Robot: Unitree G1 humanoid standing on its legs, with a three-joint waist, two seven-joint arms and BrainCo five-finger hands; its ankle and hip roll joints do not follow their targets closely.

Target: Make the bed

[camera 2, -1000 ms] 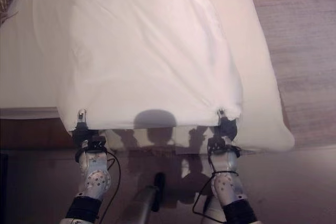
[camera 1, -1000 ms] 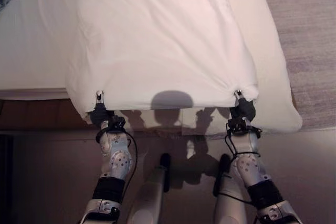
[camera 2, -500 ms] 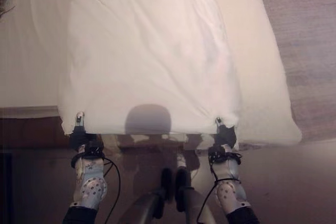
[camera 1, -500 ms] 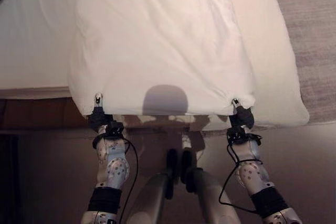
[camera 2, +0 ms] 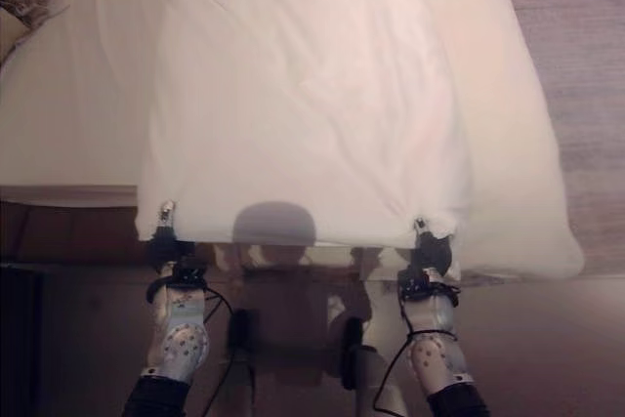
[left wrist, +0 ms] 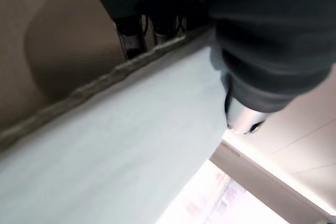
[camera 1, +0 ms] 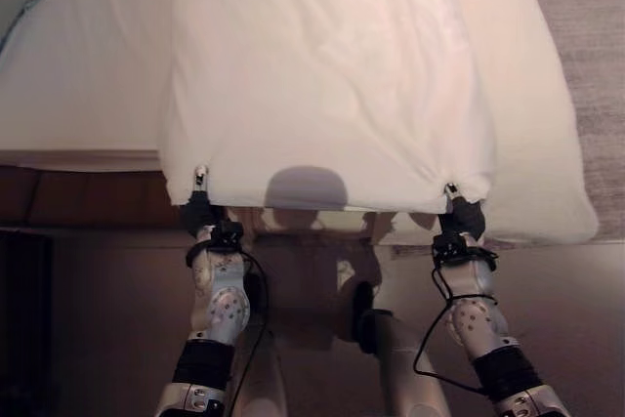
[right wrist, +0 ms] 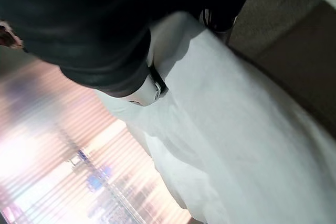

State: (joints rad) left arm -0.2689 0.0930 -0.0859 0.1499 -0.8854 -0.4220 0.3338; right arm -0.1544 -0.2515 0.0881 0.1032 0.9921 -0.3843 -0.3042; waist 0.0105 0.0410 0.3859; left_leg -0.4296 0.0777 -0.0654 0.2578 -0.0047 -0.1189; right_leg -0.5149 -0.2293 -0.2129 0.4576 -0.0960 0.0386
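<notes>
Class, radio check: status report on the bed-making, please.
Left hand and right hand each pinch a corner of the white duvet, spread over the bed. Nothing in the way.

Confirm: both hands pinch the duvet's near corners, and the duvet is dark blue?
Not quite. Both the left hand and the right hand do pinch the near corners of the duvet, but it is white, not dark blue, as the left eye view shows.

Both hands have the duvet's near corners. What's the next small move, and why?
Probably lower both hands evenly and lay the near edge over the foot of the bed. The left hand and right hand each pinch a corner of the white duvet, which already lies fairly flat along the mattress, its near edge level and past the foot.
</notes>
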